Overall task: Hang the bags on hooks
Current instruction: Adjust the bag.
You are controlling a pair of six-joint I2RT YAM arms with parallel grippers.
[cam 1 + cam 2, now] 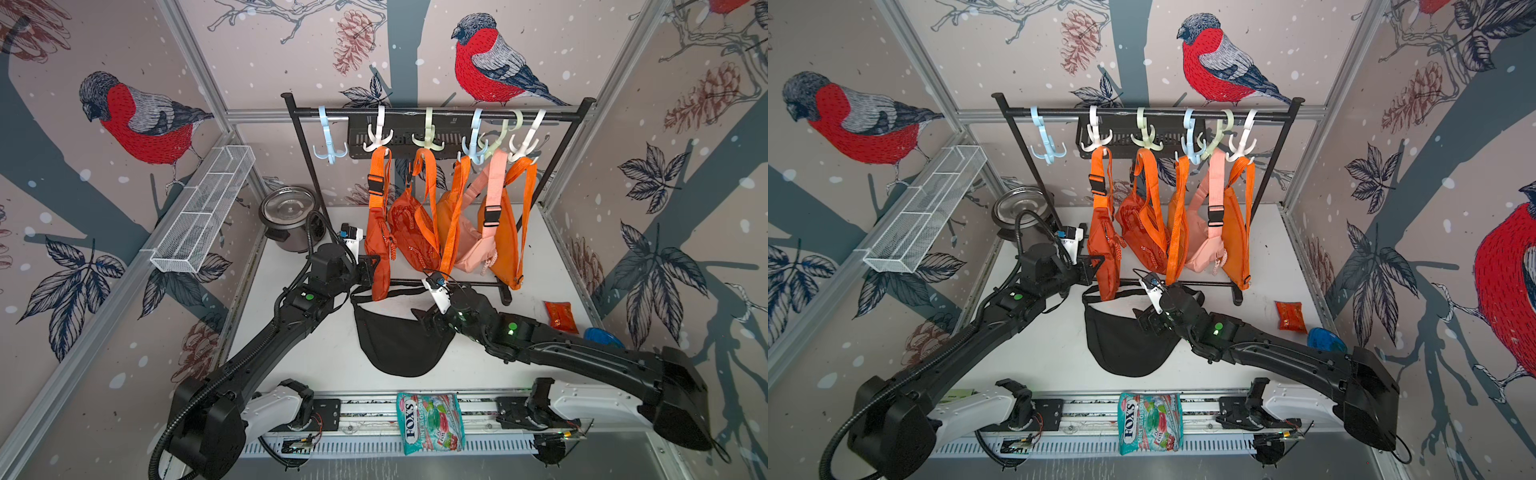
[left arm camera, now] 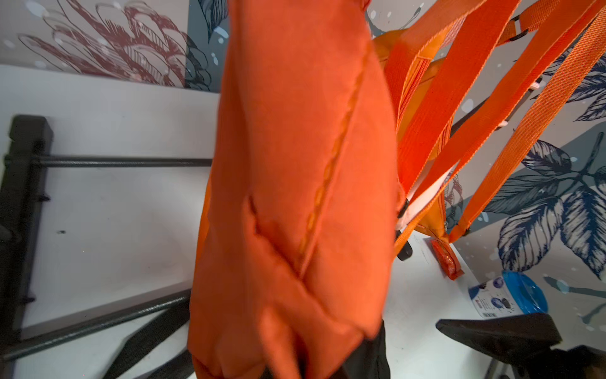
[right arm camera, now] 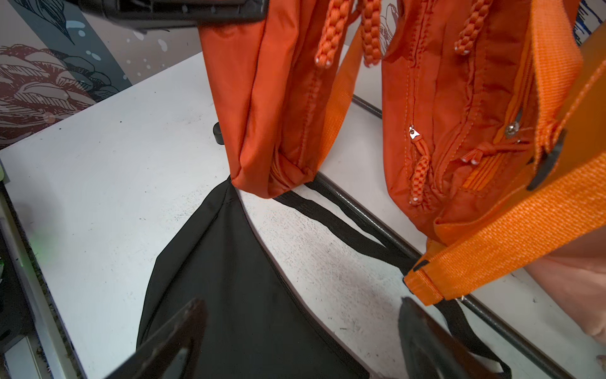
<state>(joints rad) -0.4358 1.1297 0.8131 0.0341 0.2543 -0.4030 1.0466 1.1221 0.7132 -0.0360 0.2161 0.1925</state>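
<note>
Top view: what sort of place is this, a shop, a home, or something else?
Probably a robot test booth, not a home or shop: bird-print panels in aluminium framing box in a white table, two robot arms sit on a rail, and a small rack carries hooks with orange bags.

Black bag [image 1: 399, 345] on white table [image 1: 316, 365]

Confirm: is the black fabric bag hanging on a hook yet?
No: the black fabric bag lies flat on the white table, on no hook.
</note>
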